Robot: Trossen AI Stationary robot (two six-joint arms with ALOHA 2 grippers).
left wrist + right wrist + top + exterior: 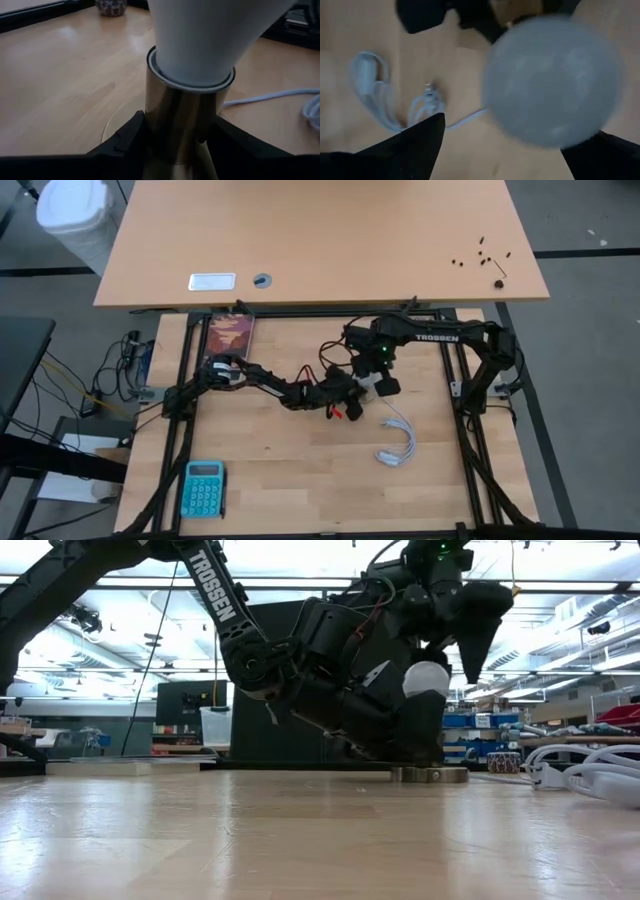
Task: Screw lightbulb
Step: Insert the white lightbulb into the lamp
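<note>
Near the middle of the wooden table (300,470), slightly toward its right edge, two dark robot arms meet over a lamp socket. The left claw (175,150) reaches in low from the left edge and is clenched around the brass-coloured socket barrel (180,120), one dark finger on each side. In the left wrist view the lightbulb (200,40) sits in the top of that barrel, its white neck ringed by the socket's rim; the dome is cut off by the frame. In the low view the lightbulb (427,680) shows as a white ball above the round socket base (430,774), which rests flat on the table; the barrel between them is hidden behind the left arm's dark bulk.

The right claw (500,145) hangs above the bulb, released, its two dark fingers (415,140) spread on either side of the frosted dome (552,80) without clearly touching it. The dome is blurred in that view. From the high view the bulb itself shows as a pale shape under the right claw (385,385).

A coiled white cable (397,442) lies on the table just beside the socket, toward the right edge. A teal calculator (203,488) lies near the front left corner, and a printed card (230,337) near the far left corner, partly under the arm.
</note>
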